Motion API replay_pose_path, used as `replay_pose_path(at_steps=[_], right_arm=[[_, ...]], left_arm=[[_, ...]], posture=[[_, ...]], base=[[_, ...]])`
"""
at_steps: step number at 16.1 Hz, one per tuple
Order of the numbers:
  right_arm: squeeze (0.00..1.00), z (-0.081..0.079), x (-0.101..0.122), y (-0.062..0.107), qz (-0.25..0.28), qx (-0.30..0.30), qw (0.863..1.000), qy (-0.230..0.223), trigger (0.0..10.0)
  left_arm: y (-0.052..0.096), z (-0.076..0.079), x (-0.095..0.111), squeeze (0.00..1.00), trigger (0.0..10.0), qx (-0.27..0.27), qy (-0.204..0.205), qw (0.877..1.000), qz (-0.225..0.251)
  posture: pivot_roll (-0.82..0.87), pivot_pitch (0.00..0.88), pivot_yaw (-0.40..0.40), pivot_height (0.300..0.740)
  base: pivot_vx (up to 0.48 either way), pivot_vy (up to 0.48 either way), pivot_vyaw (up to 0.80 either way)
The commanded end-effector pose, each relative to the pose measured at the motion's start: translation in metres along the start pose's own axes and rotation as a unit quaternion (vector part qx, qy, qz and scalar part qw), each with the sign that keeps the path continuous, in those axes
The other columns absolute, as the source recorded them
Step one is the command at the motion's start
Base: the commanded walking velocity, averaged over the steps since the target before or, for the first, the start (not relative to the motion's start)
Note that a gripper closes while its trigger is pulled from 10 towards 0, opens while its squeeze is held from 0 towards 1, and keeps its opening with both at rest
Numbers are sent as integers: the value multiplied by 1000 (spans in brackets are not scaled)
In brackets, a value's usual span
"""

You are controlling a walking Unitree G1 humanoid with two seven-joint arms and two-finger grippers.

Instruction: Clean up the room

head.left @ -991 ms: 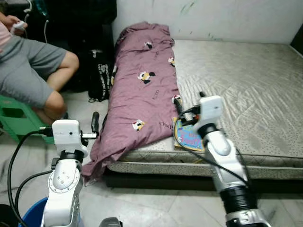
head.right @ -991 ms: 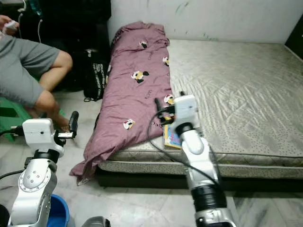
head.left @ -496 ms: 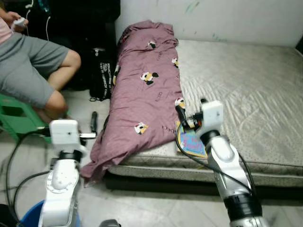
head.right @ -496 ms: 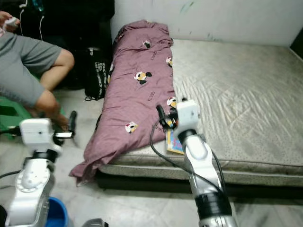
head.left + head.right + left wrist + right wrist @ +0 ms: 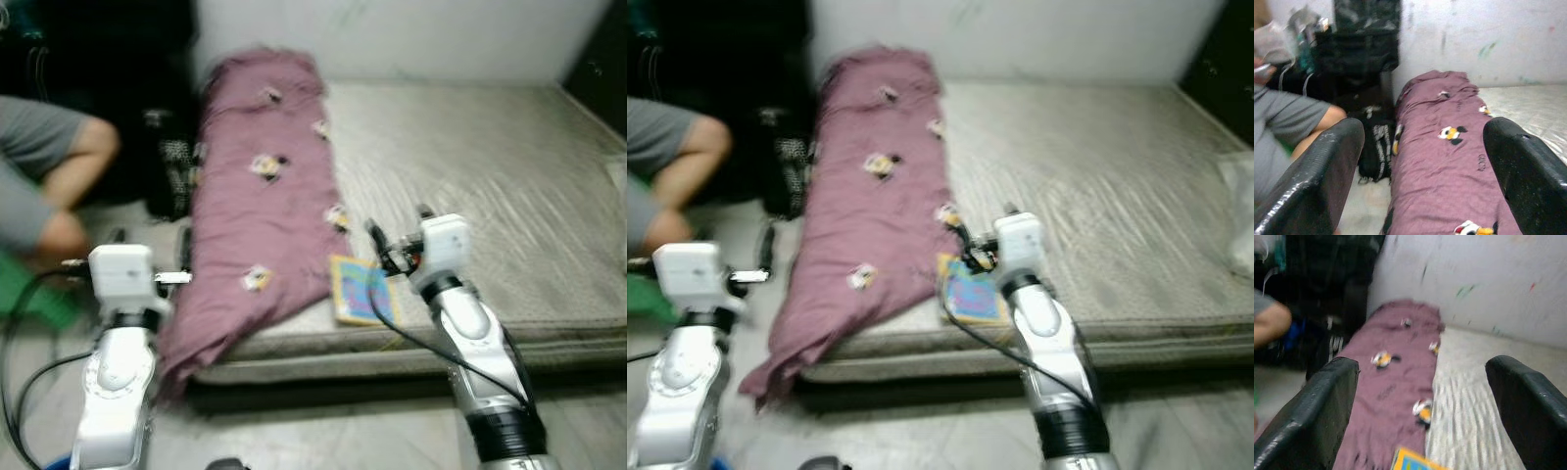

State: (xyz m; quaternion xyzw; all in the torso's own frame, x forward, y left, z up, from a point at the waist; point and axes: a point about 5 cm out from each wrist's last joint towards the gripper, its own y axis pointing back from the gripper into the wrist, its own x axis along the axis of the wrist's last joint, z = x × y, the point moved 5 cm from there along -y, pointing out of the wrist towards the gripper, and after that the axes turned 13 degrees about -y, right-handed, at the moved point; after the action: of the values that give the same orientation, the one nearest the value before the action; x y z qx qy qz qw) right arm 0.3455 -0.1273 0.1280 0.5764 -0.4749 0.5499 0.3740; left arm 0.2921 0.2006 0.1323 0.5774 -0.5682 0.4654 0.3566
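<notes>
We see a purple blanket (image 5: pixel 872 215) along the mattress (image 5: pixel 1097 186) edge, a colourful book (image 5: pixel 972 294) at its five o'clock, right gripper (image 5: pixel 982 235) above.

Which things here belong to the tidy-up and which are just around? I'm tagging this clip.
Job:
purple blanket, crumpled along the mattress edge
colourful book beside it
right gripper, open above the book

Just around:
mattress
black bag
seated person
</notes>
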Motion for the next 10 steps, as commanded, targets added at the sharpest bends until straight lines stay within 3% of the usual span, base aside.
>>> replay_pose_path(at_steps=[1, 6, 9, 10], right_arm=[[0, 15, 3, 5, 2, -25, 1000, 5, 10000], [0, 13, -9, 4, 4, -59, 998, -18, 10000], [0, 21, -23, 24, -16, -75, 997, -18, 10000], [0, 27, -32, 43, -36, -77, 996, -7, 10000]], left_arm=[[0, 6, -1, 0, 10000, 1, -1, 1000, -7], [10, 13, -23, 0, 10000, -8, -6, 999, -34], [16, 15, -29, 0, 10000, -14, -11, 999, -43], [24, 13, -36, 0, 10000, -13, -12, 998, -54]], posture=[[10, 0, -38, 740], [10, 0, 6, 740], [5, 0, 10, 740], [-2, 0, 8, 740]], base=[[0, 0, 0], [0, 0, 0], [0, 0, 0], [0, 0, 0]])
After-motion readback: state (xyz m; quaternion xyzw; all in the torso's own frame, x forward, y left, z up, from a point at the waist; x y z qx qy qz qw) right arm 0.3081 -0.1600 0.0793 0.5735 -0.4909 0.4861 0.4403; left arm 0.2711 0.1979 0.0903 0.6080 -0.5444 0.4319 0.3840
